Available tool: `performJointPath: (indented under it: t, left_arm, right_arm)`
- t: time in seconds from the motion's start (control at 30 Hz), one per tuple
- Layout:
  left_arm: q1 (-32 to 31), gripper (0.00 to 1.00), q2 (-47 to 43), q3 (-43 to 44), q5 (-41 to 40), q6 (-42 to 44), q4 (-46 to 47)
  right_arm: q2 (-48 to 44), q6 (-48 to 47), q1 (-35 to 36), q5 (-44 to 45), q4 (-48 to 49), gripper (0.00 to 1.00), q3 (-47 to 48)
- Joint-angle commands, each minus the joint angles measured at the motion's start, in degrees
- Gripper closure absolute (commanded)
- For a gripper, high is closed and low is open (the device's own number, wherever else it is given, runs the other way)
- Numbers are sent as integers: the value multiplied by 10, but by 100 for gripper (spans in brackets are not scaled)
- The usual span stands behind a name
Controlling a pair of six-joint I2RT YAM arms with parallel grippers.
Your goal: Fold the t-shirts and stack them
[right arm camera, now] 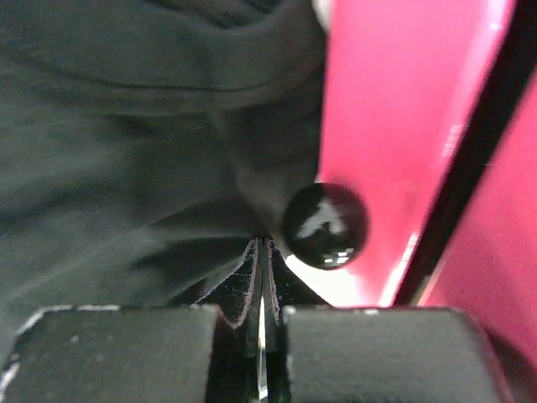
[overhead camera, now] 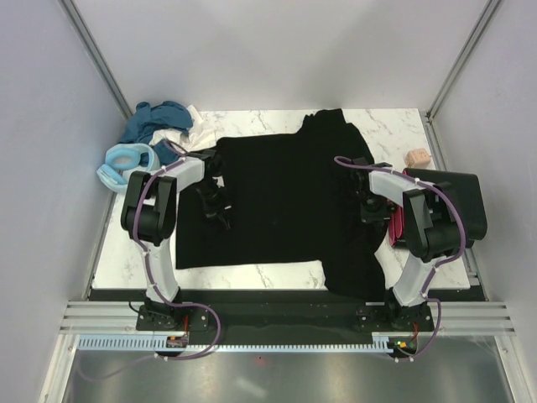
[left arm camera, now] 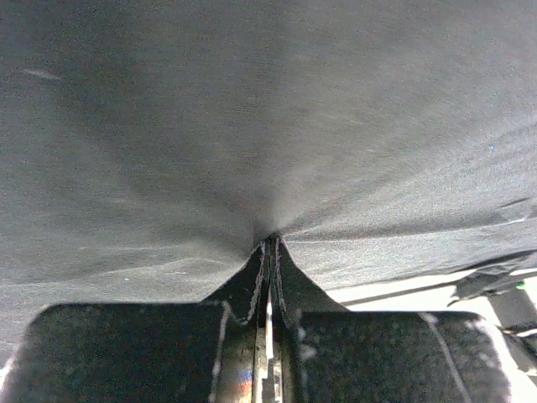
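left gripper is pinched tight on a fold of the black t-shirt, right gripper clamped on its right side too. shirt's spread across the marble table, teal t-shirt and light blue t-shirt bunched at back left.

A spread t-shirt covers the middle of the table, from the far edge down to the near edge on its right side. In the far left corner lies a heap of t-shirts, with a bunched t-shirt just before it at the left edge. A small block sits near the far right corner, and a box stands before it at the right edge, just beside the spread t-shirt.
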Motion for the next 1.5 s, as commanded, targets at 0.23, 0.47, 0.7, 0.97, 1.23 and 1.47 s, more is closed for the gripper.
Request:
performJointPath:
  t: [0.23, 0.47, 0.7, 0.97, 1.23, 1.47]
  left_arm:
    - [79, 98, 31, -17, -59, 8, 25]
    - [71, 98, -2, -20, 2, 29, 44]
    - [58, 98, -96, -47, 97, 33, 81]
    - [31, 98, -224, -103, 102, 23, 83]
    - [32, 96, -292, -116, -18, -9, 86]
    - [35, 86, -283, 50, -143, -88, 105]
  right_arm:
    - [3, 10, -18, 47, -19, 100, 29]
    - [9, -4, -18, 16, -27, 97, 74]
    - [-103, -5, -15, -44, -8, 78, 133]
    - [-211, 15, 38, -87, -32, 78, 23]
    - [-298, 46, 67, -125, 13, 66, -29]
    - [-217, -13, 51, -122, 86, 59, 178]
